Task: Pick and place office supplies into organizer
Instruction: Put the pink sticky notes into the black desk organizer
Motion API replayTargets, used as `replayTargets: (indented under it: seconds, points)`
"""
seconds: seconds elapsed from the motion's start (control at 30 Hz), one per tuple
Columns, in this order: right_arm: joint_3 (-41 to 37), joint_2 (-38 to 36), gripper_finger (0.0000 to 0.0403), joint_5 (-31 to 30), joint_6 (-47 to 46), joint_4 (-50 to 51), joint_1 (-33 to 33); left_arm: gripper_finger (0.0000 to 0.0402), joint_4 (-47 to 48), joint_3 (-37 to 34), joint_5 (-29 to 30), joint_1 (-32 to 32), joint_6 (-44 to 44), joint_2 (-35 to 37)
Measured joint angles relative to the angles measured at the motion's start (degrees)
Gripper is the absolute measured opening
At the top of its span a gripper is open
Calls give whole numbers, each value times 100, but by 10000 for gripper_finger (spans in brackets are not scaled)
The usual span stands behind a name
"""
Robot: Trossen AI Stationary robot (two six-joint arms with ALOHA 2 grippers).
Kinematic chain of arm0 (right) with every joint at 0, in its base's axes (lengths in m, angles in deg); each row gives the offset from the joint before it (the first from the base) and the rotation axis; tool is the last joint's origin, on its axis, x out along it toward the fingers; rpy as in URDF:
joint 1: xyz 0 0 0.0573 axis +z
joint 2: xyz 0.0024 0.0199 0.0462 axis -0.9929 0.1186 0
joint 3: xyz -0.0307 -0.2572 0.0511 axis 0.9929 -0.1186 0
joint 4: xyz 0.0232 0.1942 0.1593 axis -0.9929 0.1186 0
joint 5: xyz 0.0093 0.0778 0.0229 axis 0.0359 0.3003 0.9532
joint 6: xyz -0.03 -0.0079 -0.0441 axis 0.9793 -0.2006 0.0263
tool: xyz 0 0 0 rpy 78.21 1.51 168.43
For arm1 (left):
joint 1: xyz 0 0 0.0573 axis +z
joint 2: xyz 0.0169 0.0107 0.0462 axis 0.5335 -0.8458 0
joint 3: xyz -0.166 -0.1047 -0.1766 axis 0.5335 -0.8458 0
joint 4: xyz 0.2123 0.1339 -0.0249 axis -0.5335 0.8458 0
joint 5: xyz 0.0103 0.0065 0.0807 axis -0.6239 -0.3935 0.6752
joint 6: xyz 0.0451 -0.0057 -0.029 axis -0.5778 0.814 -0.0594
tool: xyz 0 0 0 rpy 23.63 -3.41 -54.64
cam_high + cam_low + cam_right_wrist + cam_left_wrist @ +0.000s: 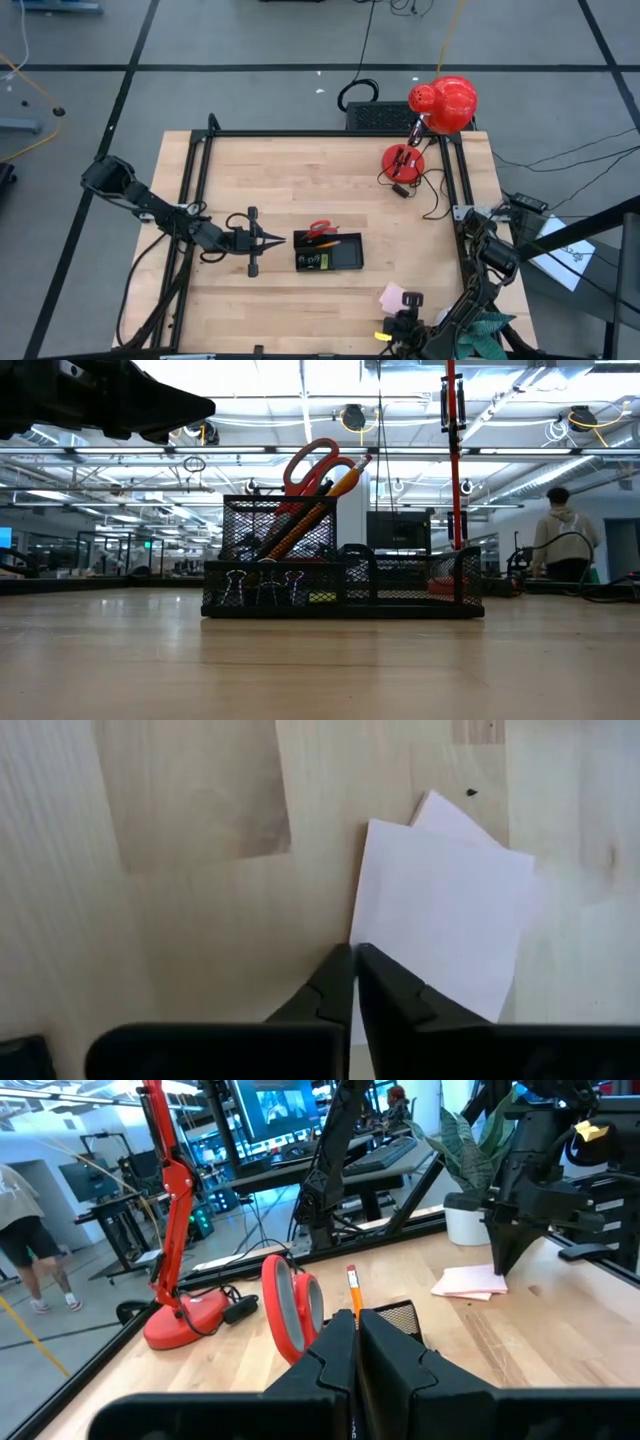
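Both grippers' jaws are together, while organizer [329, 252] holds scissors [320, 229], pencil [318, 504] and binder clips [262, 586]

Overhead and table-level views share the organizer [328, 252]; wrist views sit close.

No text, label, brand, number or sign can be read anywhere.
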Motion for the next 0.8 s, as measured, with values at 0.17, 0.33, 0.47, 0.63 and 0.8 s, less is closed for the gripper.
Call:
replayTargets:
  seconds: [0.17,0.33,0.47,0.63,0.8]
  points:
    - [95,-123,1,-23,3,389,-2,26,0,0,-2,-1,2,0]
    - [786,-139,0,-319,-72,1677,-19,26,-3,0,0,-1,-3,0]
    - [1275,-103,0,-672,-78,2138,-19,26,-3,0,0,-4,-3,0]
    - [1507,-126,0,-861,105,2176,-55,26,1,0,0,-2,-2,0]
    - [1501,-123,0,-767,0,2168,-82,26,4,0,-4,0,2,0]
